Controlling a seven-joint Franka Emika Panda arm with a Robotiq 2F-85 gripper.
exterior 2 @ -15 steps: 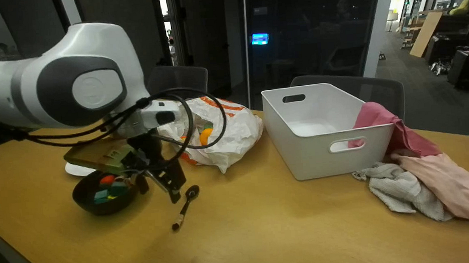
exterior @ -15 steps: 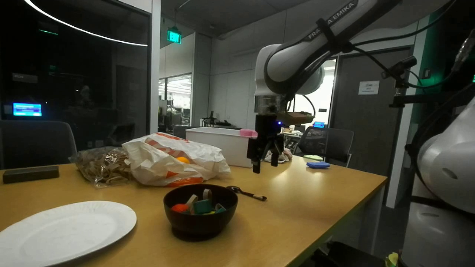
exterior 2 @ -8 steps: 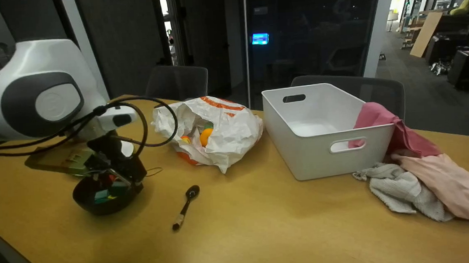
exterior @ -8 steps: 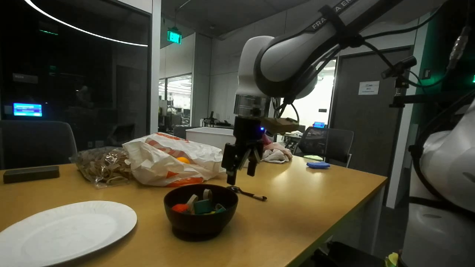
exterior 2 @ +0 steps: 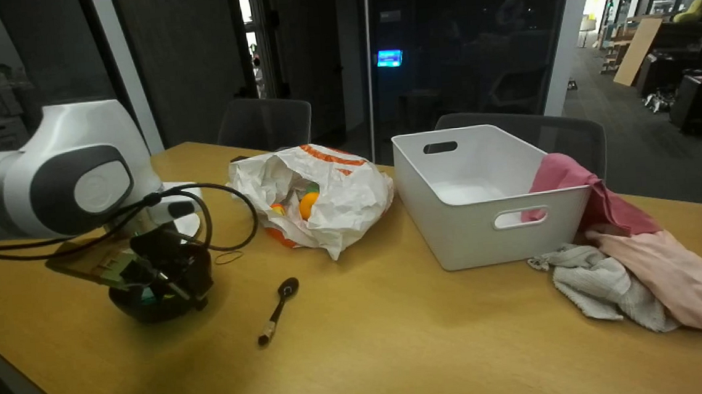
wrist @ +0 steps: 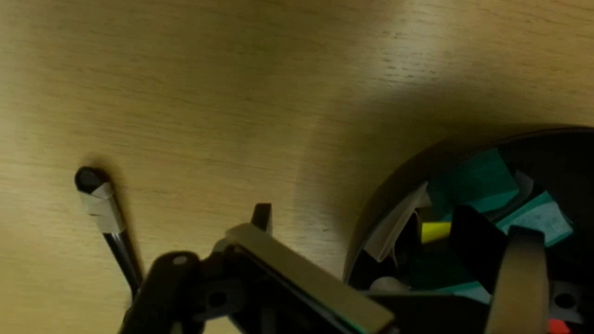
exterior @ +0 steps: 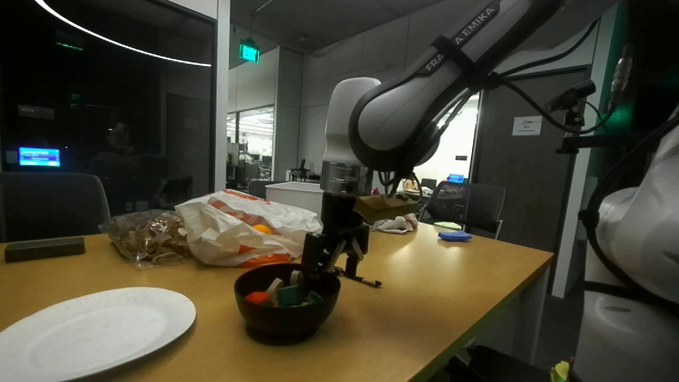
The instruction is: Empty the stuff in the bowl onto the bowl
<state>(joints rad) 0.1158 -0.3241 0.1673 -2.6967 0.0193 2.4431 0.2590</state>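
Observation:
A black bowl (exterior: 286, 326) stands upright on the wooden table. It holds teal blocks (exterior: 290, 296), an orange-red piece (exterior: 257, 297), a bit of yellow and beige strips; its rim also shows in the wrist view (wrist: 394, 178). A white plate (exterior: 101, 329) lies beside it, mostly hidden behind the arm in an exterior view (exterior 2: 188, 225). My gripper (exterior: 333, 271) is open and points down at the bowl's edge. In the wrist view the gripper (wrist: 366, 222) has one finger over the bowl's inside and the other outside the rim, with nothing clasped between them.
A black spoon (exterior 2: 277, 310) lies near the bowl. Behind are a white plastic bag (exterior 2: 350, 191), a clear bag of brown strips (exterior: 151, 241) and a white bin (exterior 2: 483, 234) with pink cloth (exterior 2: 572, 175) over its edge. A dark block (exterior: 45, 249) lies past the plate.
The gripper has moved across from beside the spoon to the bowl and come down, so its fingers now stand either side of the rim. The bowl, plate and spoon have not moved.

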